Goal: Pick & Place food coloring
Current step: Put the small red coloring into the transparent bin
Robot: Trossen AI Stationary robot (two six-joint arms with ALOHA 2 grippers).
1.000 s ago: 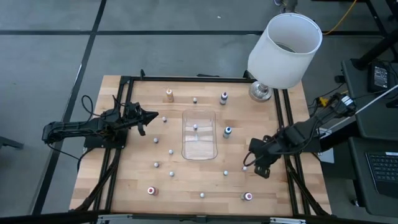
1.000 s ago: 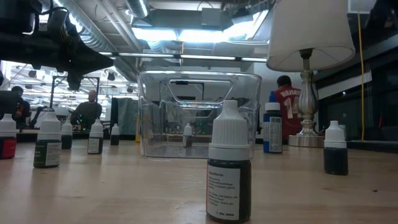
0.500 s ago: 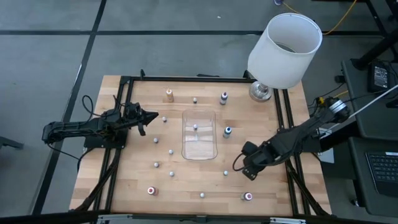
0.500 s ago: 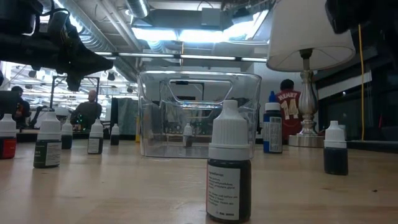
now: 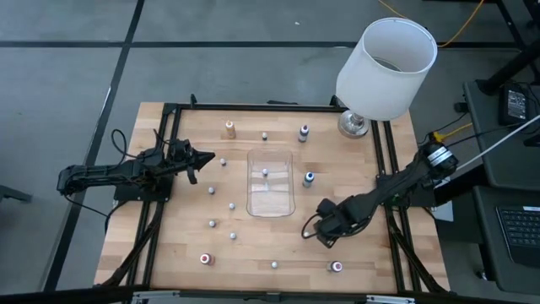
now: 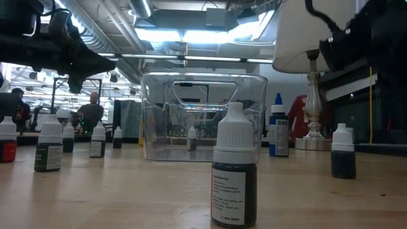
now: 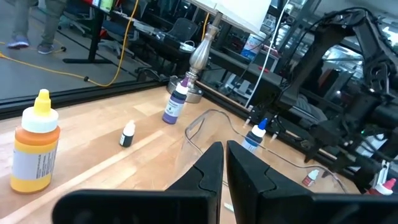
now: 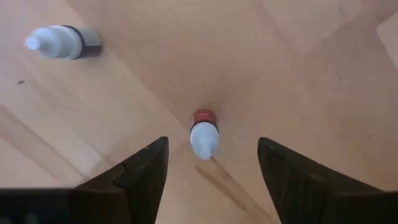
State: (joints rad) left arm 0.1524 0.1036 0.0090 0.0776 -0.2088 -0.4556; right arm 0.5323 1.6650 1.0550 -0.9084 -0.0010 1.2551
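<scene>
Several tiny food coloring bottles stand upright on their bases, scattered over the wooden table point(image 5: 177, 245). One stands inside the clear tray point(image 5: 252, 181). My right gripper point(image 5: 324, 231) hangs open above a white-capped bottle with a red band point(image 8: 203, 133). Its fingers stand on either side of the bottle without touching it. A second small bottle point(image 8: 63, 42) shows farther off in the right wrist view. My left gripper point(image 5: 207, 157) waits shut above the table's left part, also seen as my left gripper point(image 7: 224, 148).
A big white lamp point(image 5: 386, 67) stands on its base point(image 5: 353, 124) at the far right corner. An orange bottle point(image 5: 229, 128), a purple one point(image 5: 303, 132) and a blue one point(image 5: 309, 178) stand near the tray. Red-topped bottles point(image 5: 205, 258) point(image 5: 337, 267) stand near the near edge. People show in the room behind.
My right gripper has come down over a small bottle near the tray's near right corner. In the low view the right arm has come into the upper right of the picture. The left arm has kept still.
</scene>
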